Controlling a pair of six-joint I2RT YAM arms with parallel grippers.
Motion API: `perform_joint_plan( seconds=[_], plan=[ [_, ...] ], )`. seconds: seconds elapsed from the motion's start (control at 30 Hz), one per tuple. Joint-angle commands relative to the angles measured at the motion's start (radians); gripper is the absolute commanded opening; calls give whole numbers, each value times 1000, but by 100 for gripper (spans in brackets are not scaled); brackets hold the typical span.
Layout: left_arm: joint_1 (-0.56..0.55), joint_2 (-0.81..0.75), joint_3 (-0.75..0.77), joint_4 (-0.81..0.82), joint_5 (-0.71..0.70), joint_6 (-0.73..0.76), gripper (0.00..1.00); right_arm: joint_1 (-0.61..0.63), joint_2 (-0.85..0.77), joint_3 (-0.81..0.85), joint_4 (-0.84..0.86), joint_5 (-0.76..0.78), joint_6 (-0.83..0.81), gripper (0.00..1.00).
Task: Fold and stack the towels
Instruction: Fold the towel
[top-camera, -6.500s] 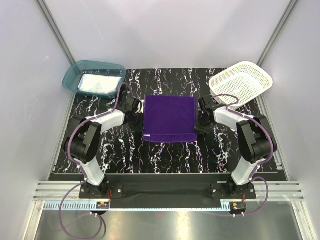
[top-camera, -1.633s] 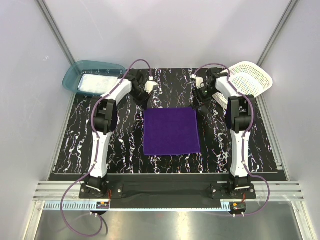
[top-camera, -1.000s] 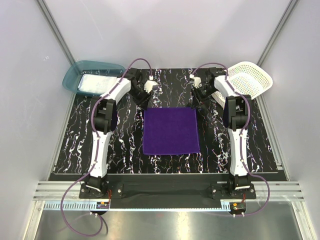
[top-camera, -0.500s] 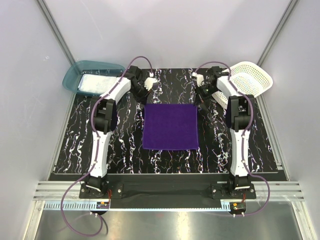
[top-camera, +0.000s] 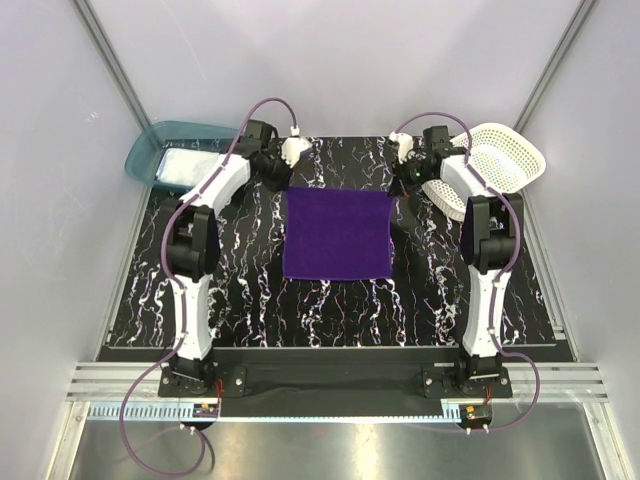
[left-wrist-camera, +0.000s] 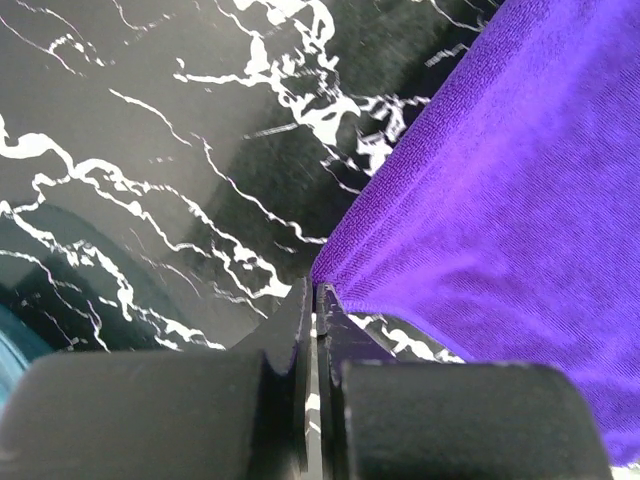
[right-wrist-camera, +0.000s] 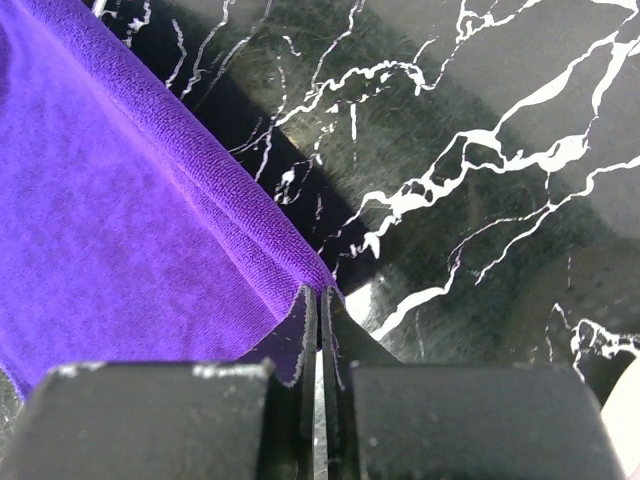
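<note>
white left arm (top-camera: 222, 180) and right arm (top-camera: 458, 182), black joints, purple cables (top-camera: 262, 101).

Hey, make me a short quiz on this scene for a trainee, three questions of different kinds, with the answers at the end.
1. True or false: the left pincer and the right pincer are each shut on a far corner of the purple towel.
2. What lies in the teal bin? A) a white towel B) a blue mug C) nothing
3. Fill in: the white mesh basket stands at the far ____ corner of the table.

Key: 1 true; 2 A; 3 right.
</note>
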Motion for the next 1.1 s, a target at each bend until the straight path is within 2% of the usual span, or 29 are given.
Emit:
perform_joint_plan(
  seconds=[0.0, 0.2, 0.33, 0.8, 1.07],
  plan=[
    [1, -112, -66, 59, -19, 3, 0, -6, -126, -48, 87, 26, 13, 0],
    [-22, -174, -108, 5, -40, 17, 0, 8, -244, -194, 147, 35, 19, 0],
    [-40, -232, -195, 2, -69, 9, 0, 17, -310, -263, 142, 67, 44, 0],
    [-86, -478, -523, 37, -45, -94, 0, 108, -559, -620, 205, 217, 232, 0],
    [-141, -524, -609, 5, -89, -132, 0, 131, -629, -734, 199, 282, 338, 0]
  ],
)
